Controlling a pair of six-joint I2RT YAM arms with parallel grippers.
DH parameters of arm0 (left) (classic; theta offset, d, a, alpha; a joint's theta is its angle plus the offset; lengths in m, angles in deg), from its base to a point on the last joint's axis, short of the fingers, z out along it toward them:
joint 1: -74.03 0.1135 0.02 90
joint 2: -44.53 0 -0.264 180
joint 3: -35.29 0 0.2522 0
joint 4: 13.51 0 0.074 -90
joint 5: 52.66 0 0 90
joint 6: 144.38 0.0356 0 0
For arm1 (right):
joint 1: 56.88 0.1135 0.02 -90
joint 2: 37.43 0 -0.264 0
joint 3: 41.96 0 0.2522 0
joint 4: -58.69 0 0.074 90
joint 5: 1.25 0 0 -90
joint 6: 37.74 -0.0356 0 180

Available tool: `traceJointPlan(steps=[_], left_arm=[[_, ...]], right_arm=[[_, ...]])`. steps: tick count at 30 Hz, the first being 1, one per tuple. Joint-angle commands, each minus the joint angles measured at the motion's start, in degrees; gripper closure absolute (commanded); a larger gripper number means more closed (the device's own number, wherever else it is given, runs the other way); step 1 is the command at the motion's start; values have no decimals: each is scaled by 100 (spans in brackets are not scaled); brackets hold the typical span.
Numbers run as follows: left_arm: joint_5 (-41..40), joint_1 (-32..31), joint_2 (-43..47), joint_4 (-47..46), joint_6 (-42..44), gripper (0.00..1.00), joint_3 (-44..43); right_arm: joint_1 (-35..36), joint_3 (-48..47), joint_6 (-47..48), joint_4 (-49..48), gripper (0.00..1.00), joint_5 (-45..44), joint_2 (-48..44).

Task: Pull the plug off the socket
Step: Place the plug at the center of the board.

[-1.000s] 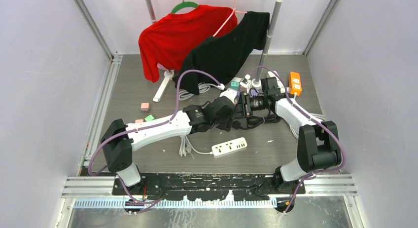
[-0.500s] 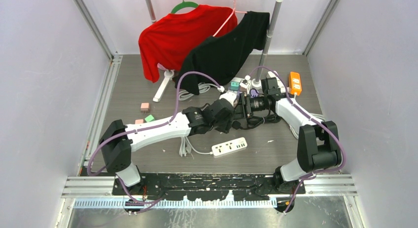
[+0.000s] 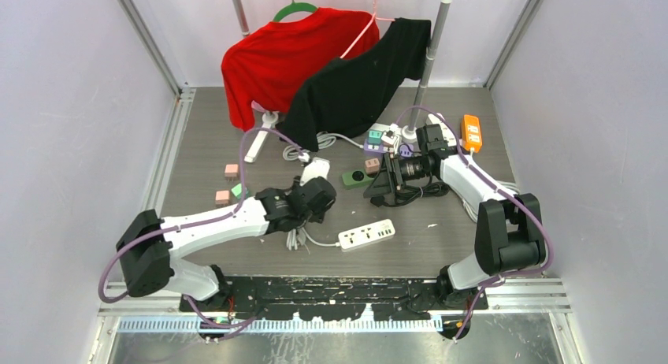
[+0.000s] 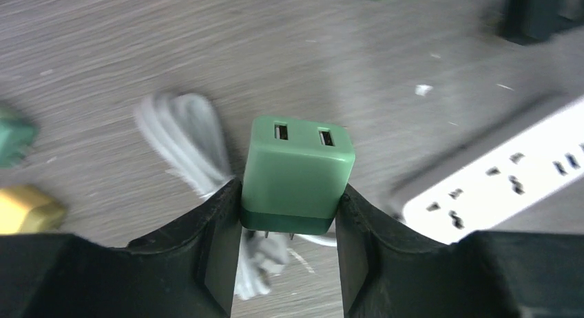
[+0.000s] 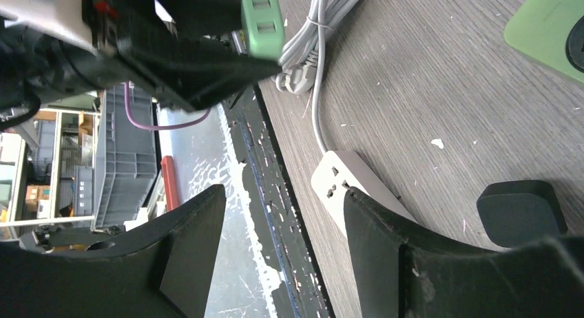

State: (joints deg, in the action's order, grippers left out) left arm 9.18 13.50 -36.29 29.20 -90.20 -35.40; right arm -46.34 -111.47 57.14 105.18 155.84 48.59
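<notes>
1. the left gripper has its jaws clamped on the two sides of the green plug.
2. the plug's face with two slots points away from the wrist. its metal prongs show bare under its darker base, so it sits in no socket.
3. in the right wrist view the plug is held up off the worktop, above a bundle of white cable.
4. the green socket lies flat on the worktop between the two arms, apart from the plug.
5. the right gripper is just beside the socket, with its jaws apart and nothing between them.
6. a white power strip lies nearer the arm bases, and a black adapter rests close to the right jaws.
7. small coloured blocks lie scattered further left on the worktop.
</notes>
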Motion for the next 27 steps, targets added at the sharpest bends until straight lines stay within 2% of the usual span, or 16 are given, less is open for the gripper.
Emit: traceJointPlan(steps=[1,6,11,16,27], left_arm=[[-1089,436,463,826,-653,100,138],[-301,1661,861,862,-704,100,566],[-243,2475,1318,737,-734,100,973],[139,3342,1597,519,-646,100,1196],[873,4666,1240,321,-928,100,1106]], right_arm=[[9,-220,197,84,31,30,-155],[-22,-210,219,93,31,23,-169],[-45,-200,245,102,31,32,-182],[-44,-189,259,102,31,31,-176],[-53,-175,276,111,31,57,-173]])
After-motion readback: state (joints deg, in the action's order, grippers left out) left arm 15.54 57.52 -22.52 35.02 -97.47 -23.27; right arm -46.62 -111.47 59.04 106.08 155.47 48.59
